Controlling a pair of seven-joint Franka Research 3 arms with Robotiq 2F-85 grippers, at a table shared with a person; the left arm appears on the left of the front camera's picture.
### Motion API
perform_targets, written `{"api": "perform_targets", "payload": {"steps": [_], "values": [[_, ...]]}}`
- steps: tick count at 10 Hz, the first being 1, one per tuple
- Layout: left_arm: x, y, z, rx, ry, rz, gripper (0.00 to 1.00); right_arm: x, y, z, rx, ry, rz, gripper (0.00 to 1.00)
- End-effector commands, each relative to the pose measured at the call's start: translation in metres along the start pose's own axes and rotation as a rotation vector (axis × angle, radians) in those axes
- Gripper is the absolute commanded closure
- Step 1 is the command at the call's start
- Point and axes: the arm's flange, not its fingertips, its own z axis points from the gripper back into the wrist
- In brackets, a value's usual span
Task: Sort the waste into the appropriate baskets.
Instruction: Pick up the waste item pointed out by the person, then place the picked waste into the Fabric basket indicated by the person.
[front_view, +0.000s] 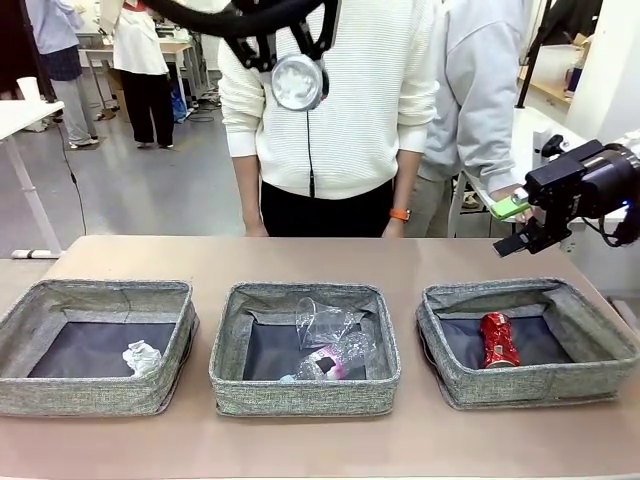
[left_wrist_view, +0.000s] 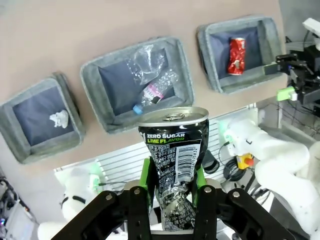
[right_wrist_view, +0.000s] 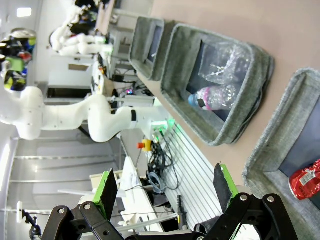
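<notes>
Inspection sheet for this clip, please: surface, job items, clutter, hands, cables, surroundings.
Surface: brown table, bare around the bins.
Job items: left basket holds a paper wad; middle basket holds a plastic cup and a plastic bottle; right basket holds a red can.
Clutter: nothing seen.
Hands: left hand is shut on a dark can, high above the baskets; right hand is open and empty, beside the right basket.
Cables: loose wires beside the table.
Surroundings: two people stand at the far side.
</notes>
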Motion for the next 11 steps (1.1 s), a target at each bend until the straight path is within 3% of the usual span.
{"api": "perform_targets", "payload": {"steps": [1,11], "values": [[-0.0051,0.0024,0.0095,-0.017,-0.009,-0.017,0.64,0.0,0.0021,-0.001,-0.012,-0.002,-0.014,0.0],[-0.0051,0.0024,0.0095,-0.017,-0.009,-0.017,0.64,0.0,0.0021,-0.001,-0.012,-0.002,-0.014,0.0]]}}
